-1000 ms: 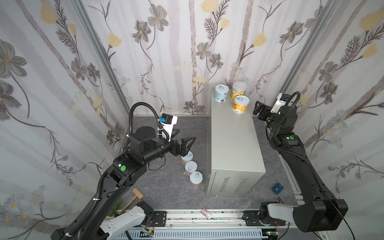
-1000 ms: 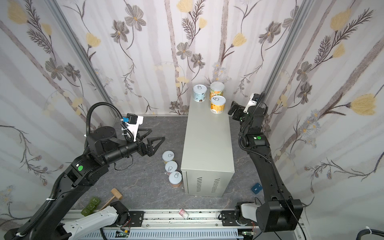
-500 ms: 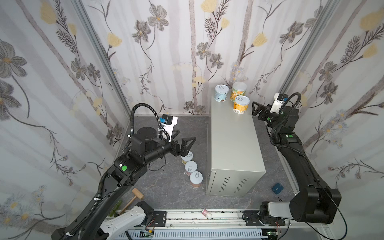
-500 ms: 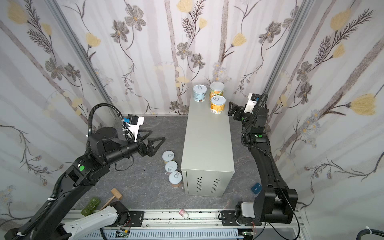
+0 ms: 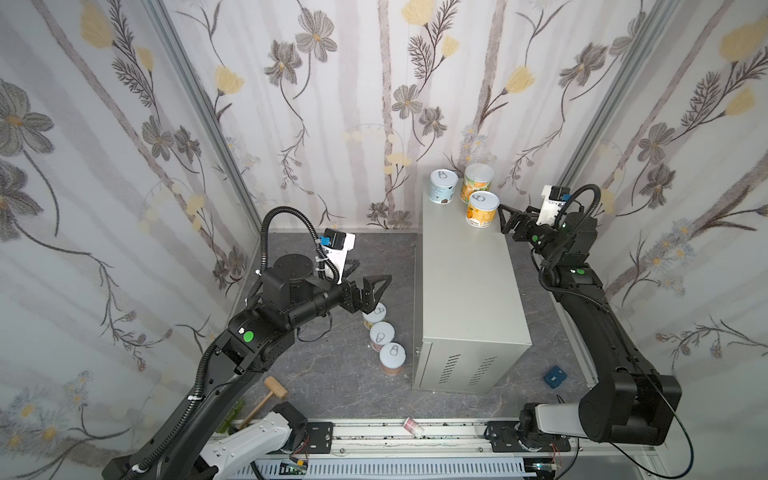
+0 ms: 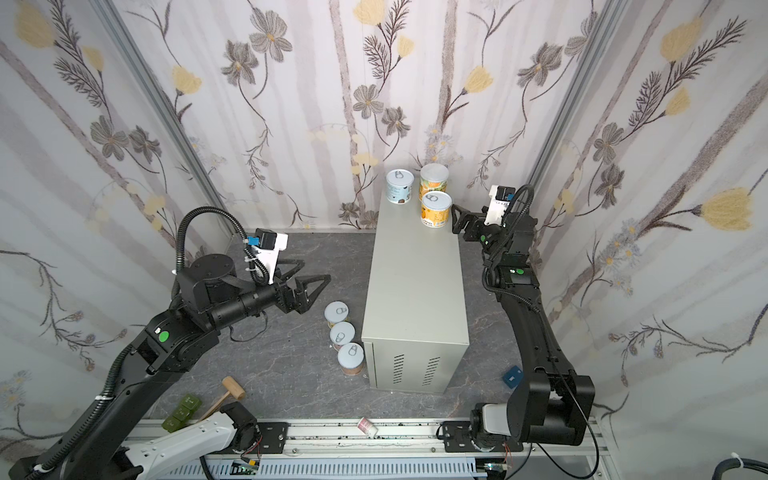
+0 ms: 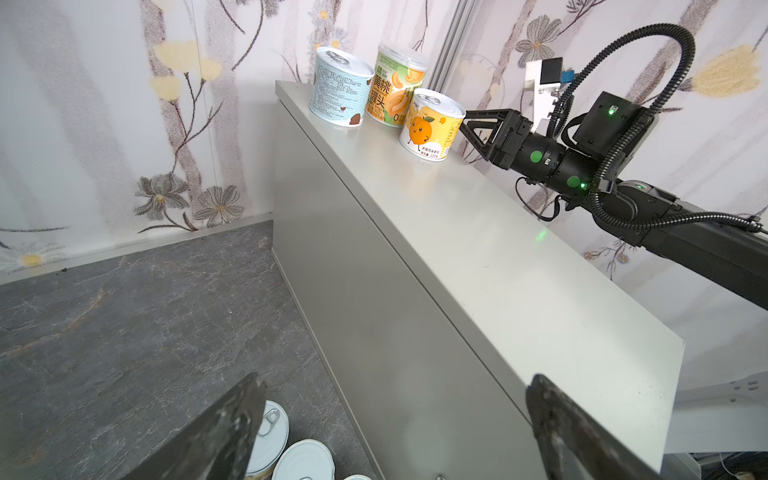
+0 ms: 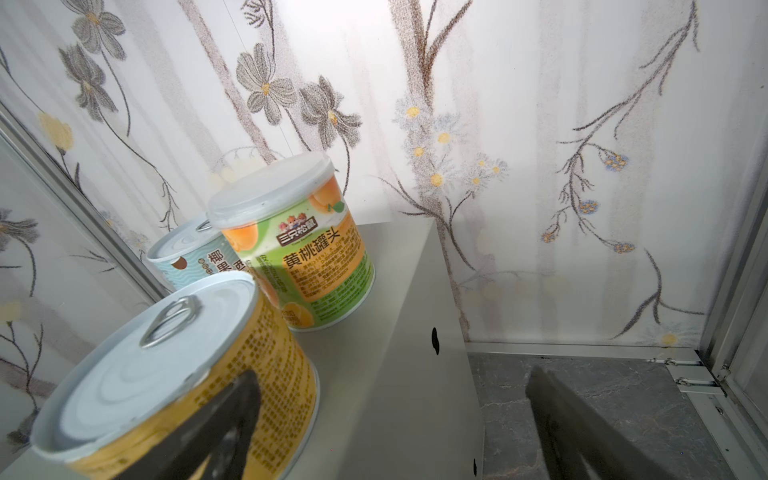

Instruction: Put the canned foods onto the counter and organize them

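Three short cylindrical tins are standing upright and clustered at the far end of the large light grey rectangular metal cabinet point(image 5: 469, 291), whose flat top is serving as the surface: a pale blue can point(image 5: 443, 188), a yellow-green can point(image 5: 478, 183) with a white plastic lid, and an orange-labelled can point(image 5: 482, 211). Three more silver-lidded cans point(image 5: 382, 334) are sitting in a tight row on the dark grey stone-patterned floor point(image 5: 332, 374), just beside the cabinet's long side near its vented end. The right gripper point(image 5: 502, 219) is holding its jaws wide apart and empty beside the orange-labelled can, at the cabinet's edge. One finger is lying so near the label that contact cannot be ruled out, so any sideways drift is likely to shove that can into its neighbours or tip it. The left gripper point(image 6: 316, 271), jaws also spread and empty, is hovering above the row's end farthest from the vents. Because those cans are crowding each other and the cabinet wall, a descending finger is risking striking a neighbouring lid or the cabinet's side, and a lifted can is risking clipping the surface's rim.
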